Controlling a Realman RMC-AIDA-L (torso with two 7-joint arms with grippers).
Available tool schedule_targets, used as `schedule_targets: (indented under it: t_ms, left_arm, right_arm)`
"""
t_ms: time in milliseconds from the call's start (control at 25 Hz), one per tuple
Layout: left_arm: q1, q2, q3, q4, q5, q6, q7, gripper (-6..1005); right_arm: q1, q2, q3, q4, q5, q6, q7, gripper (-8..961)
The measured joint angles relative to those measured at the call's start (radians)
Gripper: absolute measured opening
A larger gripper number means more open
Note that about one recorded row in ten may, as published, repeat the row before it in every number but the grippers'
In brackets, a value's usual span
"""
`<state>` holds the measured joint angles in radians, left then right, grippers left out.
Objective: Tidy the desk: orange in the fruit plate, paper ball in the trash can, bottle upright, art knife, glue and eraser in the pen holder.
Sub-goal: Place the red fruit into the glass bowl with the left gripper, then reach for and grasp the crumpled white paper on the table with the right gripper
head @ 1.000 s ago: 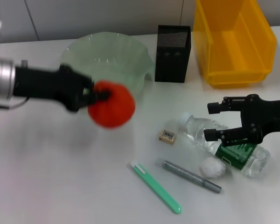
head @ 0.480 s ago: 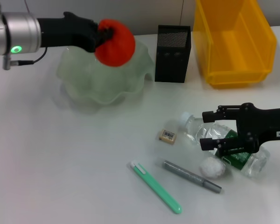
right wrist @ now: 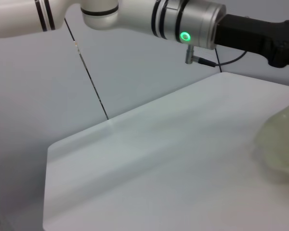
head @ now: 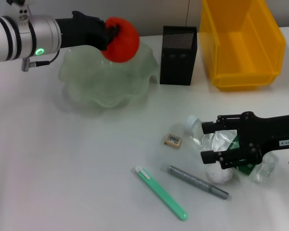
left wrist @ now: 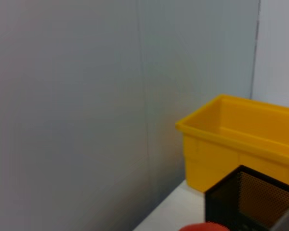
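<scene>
Red-orange and round, the orange hangs above the far rim of the fruit plate, clamped in the left gripper. It looks firm and fairly weighty, with a bumpy skin that should grip well across its middle. That arm reaches level from the robot's left. Over the lying bottle, next to the paper ball, the right gripper holds its fingers apart above the surface.

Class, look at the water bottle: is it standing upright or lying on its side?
On its side: the bottle lies flat on the desk, cap pointing sideways.
</scene>
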<state>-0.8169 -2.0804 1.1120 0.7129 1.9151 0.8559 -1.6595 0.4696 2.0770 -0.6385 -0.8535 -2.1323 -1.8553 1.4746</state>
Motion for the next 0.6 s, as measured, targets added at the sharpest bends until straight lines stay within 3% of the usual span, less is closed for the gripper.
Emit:
schedule_targets:
  t_ms: [440,600]
  left_arm:
    - [0.000,0.001,0.010,-0.033,-0.029,-0.043,0.010,270]
    - [0.005,0.002,0.009,-0.029,-0.029,-0.038,0.018,425]
  right_arm:
    - [0.020,0.000,0.000,0.036,0.000,0.013,-0.021,823]
    - [0.020,0.000,0.003,0.036,0.000,0.013,-0.021,824]
